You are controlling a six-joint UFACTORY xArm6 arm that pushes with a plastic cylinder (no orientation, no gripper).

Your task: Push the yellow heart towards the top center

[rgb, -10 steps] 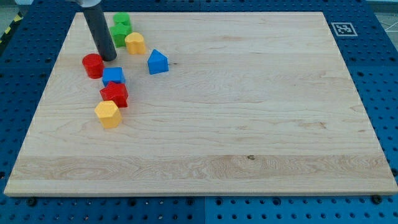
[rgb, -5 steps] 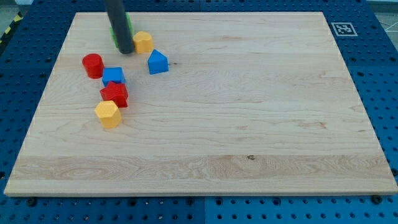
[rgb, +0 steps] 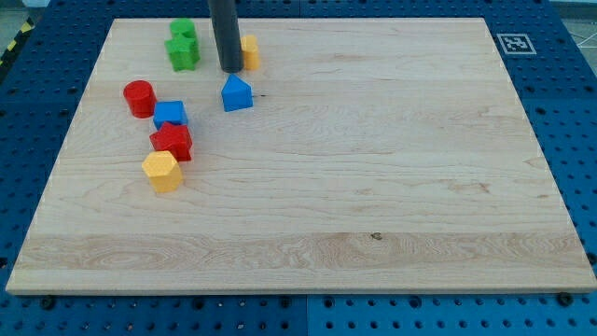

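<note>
The yellow heart [rgb: 250,51] sits near the view's top left, partly hidden behind my dark rod. My tip [rgb: 230,69] touches the heart's left side, just above the blue house-shaped block [rgb: 237,93]. Two green blocks [rgb: 183,45] stand to the left of the rod.
A red cylinder [rgb: 139,97], a blue block [rgb: 170,114], a red block [rgb: 173,141] and a yellow hexagon block [rgb: 162,171] cluster at the view's left. The wooden board [rgb: 373,187] lies on a blue perforated table. A marker tag [rgb: 513,43] is at the top right corner.
My rod has moved right and slightly up, from beside the red cylinder past the green blocks. The yellow heart has been pushed right and up with it.
</note>
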